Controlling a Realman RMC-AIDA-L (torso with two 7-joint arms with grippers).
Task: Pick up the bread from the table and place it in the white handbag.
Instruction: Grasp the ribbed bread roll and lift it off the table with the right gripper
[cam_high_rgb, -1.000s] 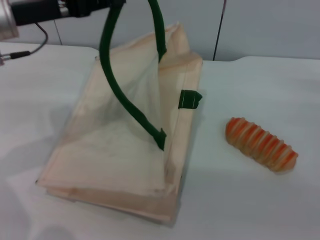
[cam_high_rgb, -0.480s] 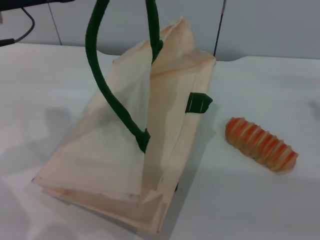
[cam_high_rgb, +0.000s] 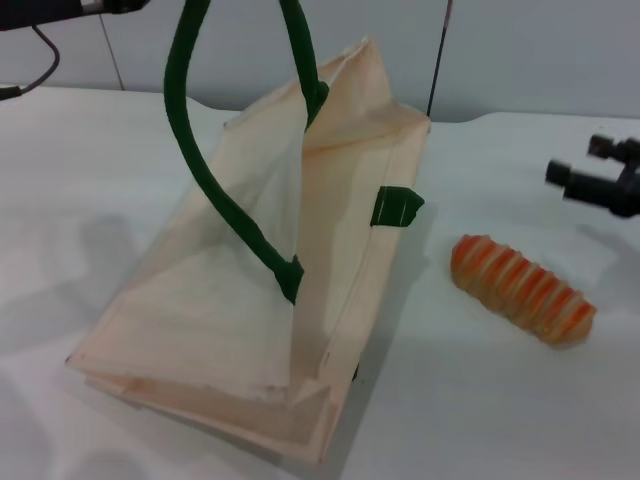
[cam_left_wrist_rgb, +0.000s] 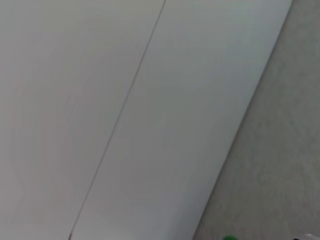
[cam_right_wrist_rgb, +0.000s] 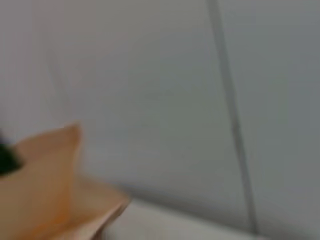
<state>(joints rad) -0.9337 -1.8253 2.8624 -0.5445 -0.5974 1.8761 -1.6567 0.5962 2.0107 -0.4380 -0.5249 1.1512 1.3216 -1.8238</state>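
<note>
The white handbag (cam_high_rgb: 250, 290) stands tilted on the table, its mouth side pulled up by one dark green rope handle (cam_high_rgb: 190, 170) that rises past the top of the head view. My left arm (cam_high_rgb: 70, 8) shows only as a dark part at the top left, beside that handle. The bread (cam_high_rgb: 522, 288), tan with orange ridges, lies on the table to the right of the bag, apart from it. My right gripper (cam_high_rgb: 578, 160) comes in from the right edge, open and empty, above and behind the bread. The right wrist view shows a corner of the bag (cam_right_wrist_rgb: 45, 185).
The white table (cam_high_rgb: 480, 400) reaches to a pale wall (cam_high_rgb: 540, 50) at the back. A second green handle end (cam_high_rgb: 398, 207) sticks out of the bag's right side. A dark cable (cam_high_rgb: 40, 70) hangs at the far left.
My right gripper has come into view at the right edge. The bag, pulled more upright a second ago, has hardly moved in the last half second. The bread has not moved.
</note>
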